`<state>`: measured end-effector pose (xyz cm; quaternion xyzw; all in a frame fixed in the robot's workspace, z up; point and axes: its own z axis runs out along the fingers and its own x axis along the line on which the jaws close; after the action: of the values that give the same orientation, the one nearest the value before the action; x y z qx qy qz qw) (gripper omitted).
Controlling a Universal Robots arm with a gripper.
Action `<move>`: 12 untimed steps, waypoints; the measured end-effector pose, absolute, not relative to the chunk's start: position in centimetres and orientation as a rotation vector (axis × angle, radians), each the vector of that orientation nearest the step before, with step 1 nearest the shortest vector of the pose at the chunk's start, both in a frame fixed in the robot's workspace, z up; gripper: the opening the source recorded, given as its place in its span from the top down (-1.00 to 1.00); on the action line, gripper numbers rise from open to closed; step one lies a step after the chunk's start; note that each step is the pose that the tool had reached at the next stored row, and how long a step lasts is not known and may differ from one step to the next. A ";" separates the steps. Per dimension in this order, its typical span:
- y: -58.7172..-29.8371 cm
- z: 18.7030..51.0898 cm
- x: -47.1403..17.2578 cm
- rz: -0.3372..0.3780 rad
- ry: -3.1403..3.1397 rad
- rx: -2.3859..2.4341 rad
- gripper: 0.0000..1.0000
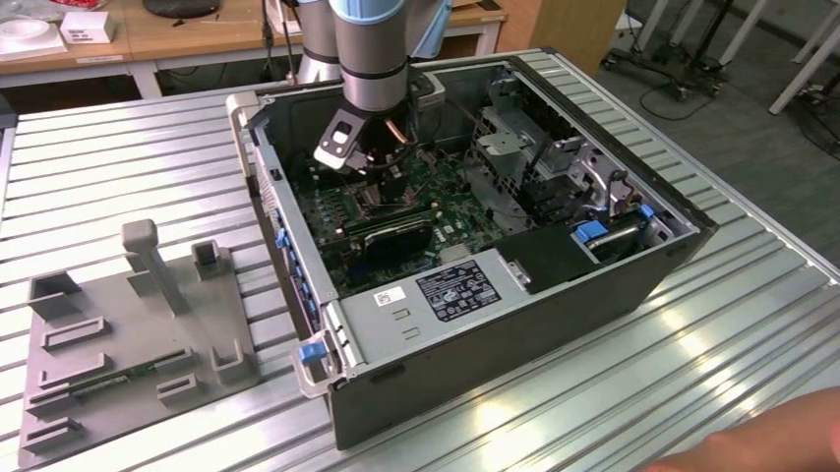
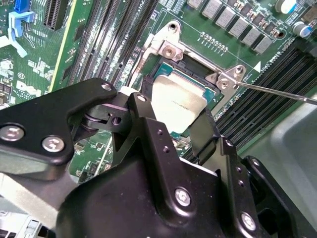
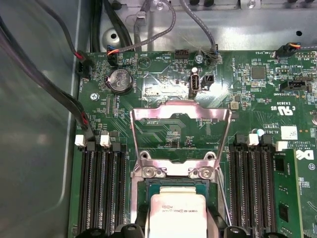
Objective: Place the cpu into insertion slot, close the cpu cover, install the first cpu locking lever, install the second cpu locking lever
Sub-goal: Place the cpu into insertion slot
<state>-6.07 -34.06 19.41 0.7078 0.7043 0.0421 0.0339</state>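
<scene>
The gripper (image 2: 169,111) clasps the cpu (image 2: 181,96) by its edges at the insertion slot (image 2: 190,63) (cpu cover (image 3: 181,110) swung open) inside the computer case (image 1: 565,305).

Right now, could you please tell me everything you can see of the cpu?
The cpu is a small flat square chip with a dull silver-grey metal top bearing faint print. It sits at the insertion slot, clamped on two opposite edges by the gripper; whether it is seated I cannot tell.

Dull grey metal cpu (image 3: 177,215), shiny steel cpu cover (image 3: 181,113), glossy green board (image 3: 257,99), matt black tool (image 2: 173,111)
</scene>
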 end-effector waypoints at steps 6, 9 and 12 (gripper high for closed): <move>-34.1 19.3 -6.1 0.129 2.165 2.178 -0.08; -34.1 19.3 -6.1 0.129 2.165 2.178 -0.08; -34.1 19.3 -6.1 0.129 2.165 2.178 -0.08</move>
<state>-6.13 -34.06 19.31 0.7081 0.7040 0.0420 0.0339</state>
